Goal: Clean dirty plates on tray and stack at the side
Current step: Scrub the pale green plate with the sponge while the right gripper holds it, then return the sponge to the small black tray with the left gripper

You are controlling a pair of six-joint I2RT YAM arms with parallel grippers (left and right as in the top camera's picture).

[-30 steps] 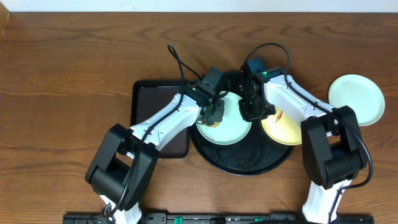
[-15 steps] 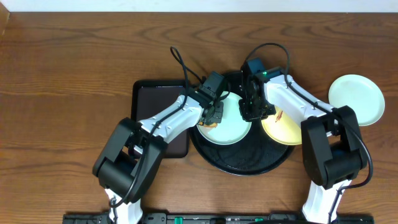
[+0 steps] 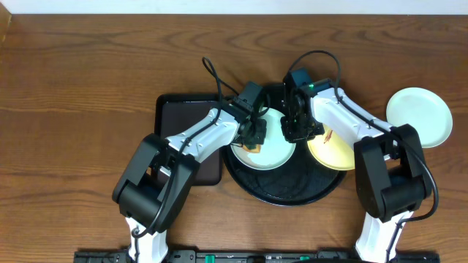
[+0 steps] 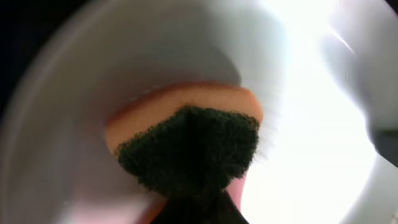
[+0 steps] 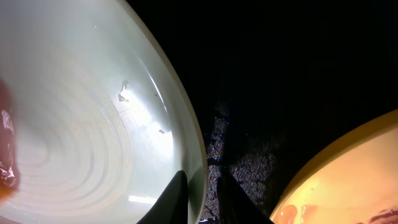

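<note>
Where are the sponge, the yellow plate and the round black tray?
sponge [image 4: 189, 146]: left wrist view, on its dark green scouring side.
yellow plate [image 3: 333, 155]: overhead view, on its bare front part.
round black tray [image 3: 281, 186]: overhead view, on its bare floor.

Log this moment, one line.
left tool: sponge on mint plate | right tool: part open astride its rim | yellow plate: smeared, on tray | other mint plate: off tray
</note>
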